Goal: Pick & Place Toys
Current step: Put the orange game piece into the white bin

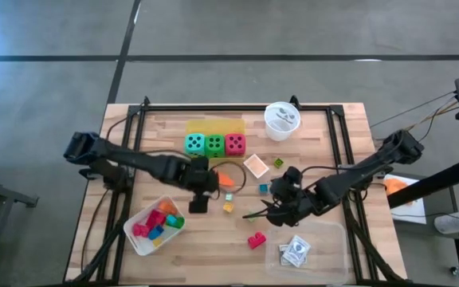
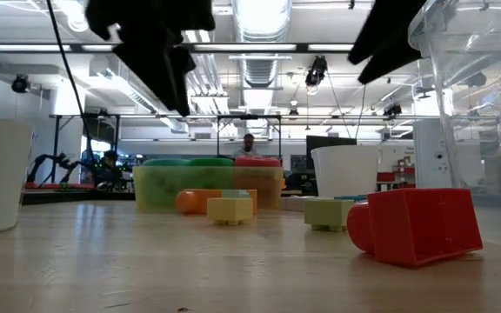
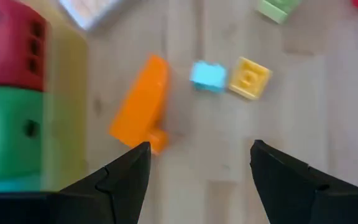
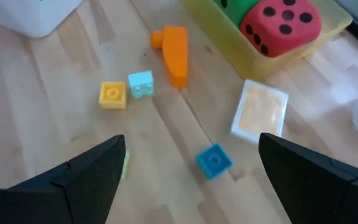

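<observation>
- The left gripper hovers above the tabletop near the orange block, jaws parted, holding nothing.
- The right gripper hangs above the blue block, jaws wide, empty.

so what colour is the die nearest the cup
Red die with black dots, clearest in the right wrist view.

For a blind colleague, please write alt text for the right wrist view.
The right end effector, fingers open and empty, hovers over a wooden table with an orange block, a yellow block, two blue blocks and a card. A red die sits in a yellow tray.
</observation>
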You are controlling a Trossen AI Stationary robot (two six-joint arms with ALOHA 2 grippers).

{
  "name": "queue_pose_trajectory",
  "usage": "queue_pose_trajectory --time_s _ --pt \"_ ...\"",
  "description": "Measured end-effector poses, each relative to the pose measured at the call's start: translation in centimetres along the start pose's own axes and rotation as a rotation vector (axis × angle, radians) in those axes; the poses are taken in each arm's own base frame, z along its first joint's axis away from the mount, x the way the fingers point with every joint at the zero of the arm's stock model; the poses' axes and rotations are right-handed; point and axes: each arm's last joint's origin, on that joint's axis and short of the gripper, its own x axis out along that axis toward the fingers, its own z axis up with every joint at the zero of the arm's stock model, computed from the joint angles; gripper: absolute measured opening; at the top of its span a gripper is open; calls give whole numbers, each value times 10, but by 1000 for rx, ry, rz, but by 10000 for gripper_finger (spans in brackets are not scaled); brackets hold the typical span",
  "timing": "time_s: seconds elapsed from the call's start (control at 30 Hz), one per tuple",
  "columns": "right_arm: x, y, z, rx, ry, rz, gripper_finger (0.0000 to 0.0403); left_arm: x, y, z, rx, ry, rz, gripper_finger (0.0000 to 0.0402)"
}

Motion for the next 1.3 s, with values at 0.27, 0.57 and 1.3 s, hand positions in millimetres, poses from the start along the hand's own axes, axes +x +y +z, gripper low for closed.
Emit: queue_pose_trajectory --time_s 0.27,0.57,1.3 --pt "-26 -27 -14 180 21 59 363 10 27 9 181 -68 66 261" --pt "-33 -42 -27 282 31 87 363 49 25 3 464 -72 58 261" --pt "-32 -41 -28 293 42 94 363 104 56 7 342 69 -162 262"
